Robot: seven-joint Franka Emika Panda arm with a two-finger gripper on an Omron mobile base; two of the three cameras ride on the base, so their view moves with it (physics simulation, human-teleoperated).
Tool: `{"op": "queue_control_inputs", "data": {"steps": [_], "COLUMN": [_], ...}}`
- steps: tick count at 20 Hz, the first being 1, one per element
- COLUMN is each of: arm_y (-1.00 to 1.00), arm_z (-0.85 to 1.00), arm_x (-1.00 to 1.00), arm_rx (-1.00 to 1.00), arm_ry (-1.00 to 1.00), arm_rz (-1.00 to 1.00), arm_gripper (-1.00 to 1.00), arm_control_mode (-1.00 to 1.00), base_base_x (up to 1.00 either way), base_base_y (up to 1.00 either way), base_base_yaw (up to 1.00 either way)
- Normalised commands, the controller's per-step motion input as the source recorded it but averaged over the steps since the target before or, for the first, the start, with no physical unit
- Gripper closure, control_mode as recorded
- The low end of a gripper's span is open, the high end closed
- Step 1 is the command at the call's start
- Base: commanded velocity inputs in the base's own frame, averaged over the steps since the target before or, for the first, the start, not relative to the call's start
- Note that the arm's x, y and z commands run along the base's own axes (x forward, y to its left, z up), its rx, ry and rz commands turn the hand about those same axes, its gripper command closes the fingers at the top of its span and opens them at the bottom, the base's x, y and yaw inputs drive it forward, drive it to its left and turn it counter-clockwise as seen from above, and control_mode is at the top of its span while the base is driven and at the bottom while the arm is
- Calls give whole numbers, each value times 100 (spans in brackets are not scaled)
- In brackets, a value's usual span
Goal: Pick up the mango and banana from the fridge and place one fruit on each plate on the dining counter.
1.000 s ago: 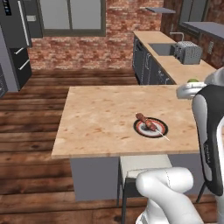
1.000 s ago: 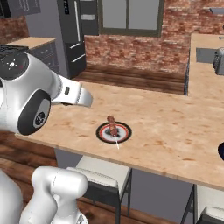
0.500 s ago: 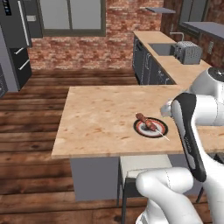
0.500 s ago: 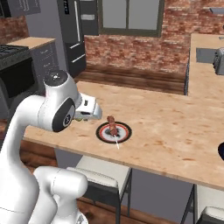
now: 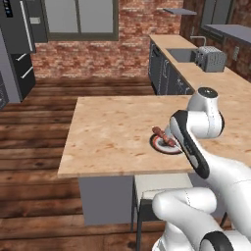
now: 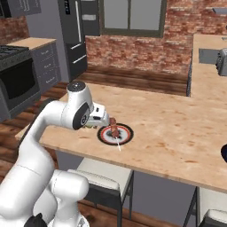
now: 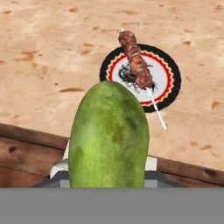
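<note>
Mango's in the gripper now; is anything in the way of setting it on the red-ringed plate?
Yes. A meat skewer already lies across the plate, its stick reaching past the near rim. The mango is above the counter edge, short of the plate.

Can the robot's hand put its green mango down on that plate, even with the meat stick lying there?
Probably yes. The gripper holding the mango is near the plate, with open counter between them. But the meat skewer lies across the plate, leaving little bare room.

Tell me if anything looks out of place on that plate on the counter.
Yes. A meat skewer already lies across the red-ringed plate on the dining counter, its thin stick poking past the rim. That is odd for a plate meant to take fruit while the gripper carries the mango.
</note>
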Motion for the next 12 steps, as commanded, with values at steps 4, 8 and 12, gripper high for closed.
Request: {"op": "queue_control_inputs", "data": {"steps": [4,8,12], "arm_y": [0,-1,-2], "arm_z": [-57,-46,-58], "arm_x": [47,28,40], "arm_rx": [-5,0,0], "arm_ry": [1,0,0], "arm_rz": [6,4,3], "arm_gripper": [100,100,100], "arm_control_mode": [-100,-100,-100], "base_base_x": [0,0,0], "base_base_y": [0,0,0], "base_base_yaw": [0,0,0]}}
